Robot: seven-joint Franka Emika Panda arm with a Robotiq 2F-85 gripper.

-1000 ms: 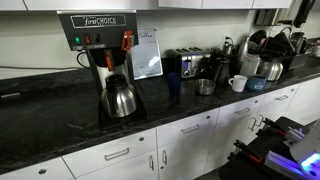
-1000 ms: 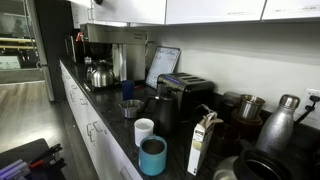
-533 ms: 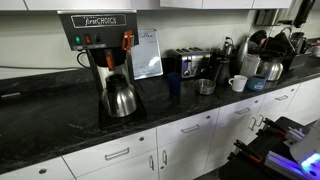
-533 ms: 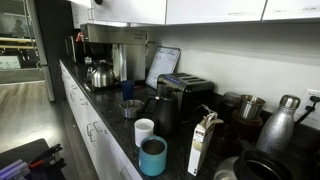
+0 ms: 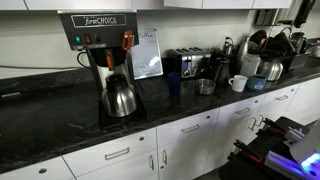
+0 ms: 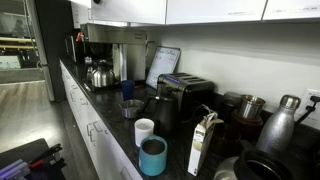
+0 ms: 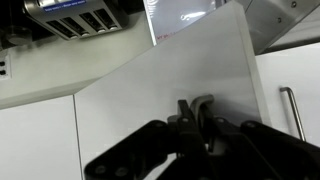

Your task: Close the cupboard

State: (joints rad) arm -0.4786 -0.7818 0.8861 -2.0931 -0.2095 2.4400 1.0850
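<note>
Closed front, far left: a white cupboard front [image 7: 35, 140] is lying flush in the wrist view.
Toaster: the toaster [image 7: 75, 18] is showing at the upper left of the wrist view, slots toward the camera. In an exterior view it is standing on the dark surface [image 5: 60, 125].
Cupboard door: the cupboard door [image 7: 170, 85] is standing out at a slant from the fronts beside it, filling the middle of the wrist view. The cupboard is reading as open.
Fingers: the fingers [image 7: 205, 108] are closed around the door's bar handle, tips right against the door's face. Whether they are touching the face is not showing.
Handle, far right: a bar handle [image 7: 293, 110] is hanging on the neighbouring front, apart from the fingers.
Change: the fingers have just been drawing together from wide apart. Nothing on the surface is shifting in both exterior views.
Meaning: this is looking like preparation for pushing the door by its gripped handle. The swing shut is not yet beginning.
</note>
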